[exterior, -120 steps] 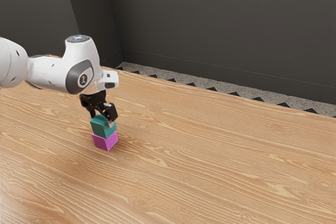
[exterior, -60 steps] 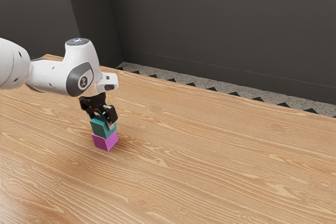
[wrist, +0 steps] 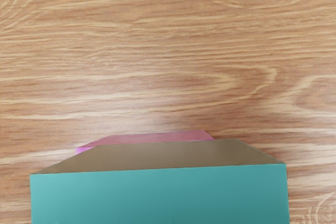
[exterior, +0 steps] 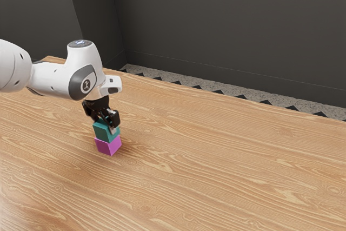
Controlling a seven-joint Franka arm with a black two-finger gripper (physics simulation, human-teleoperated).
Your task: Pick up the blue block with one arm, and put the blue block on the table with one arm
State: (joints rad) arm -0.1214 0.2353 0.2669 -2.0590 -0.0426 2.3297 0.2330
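In the exterior view my gripper (exterior: 106,123) is down at the top block of a two-block stack, shut on this teal-blue block (exterior: 104,132). One fingertip lies against the block's near right side; the block partly hides the other. Directly beneath, a magenta block (exterior: 108,145) rests on the table (exterior: 216,177), and the blue block sits on it. The wrist view has the blue block (wrist: 160,195) large and close under my hand, with a strip of the magenta block (wrist: 157,137) showing beyond its edge.
Wood-grain tabletop (wrist: 168,51) surrounds the stack. The table's far edge runs across the exterior view, with a speckled floor strip and a dark wall (exterior: 232,31) behind it.
My hand has come down slightly and the fingers have drawn closer together around the blue block. Both blocks stand where they were.
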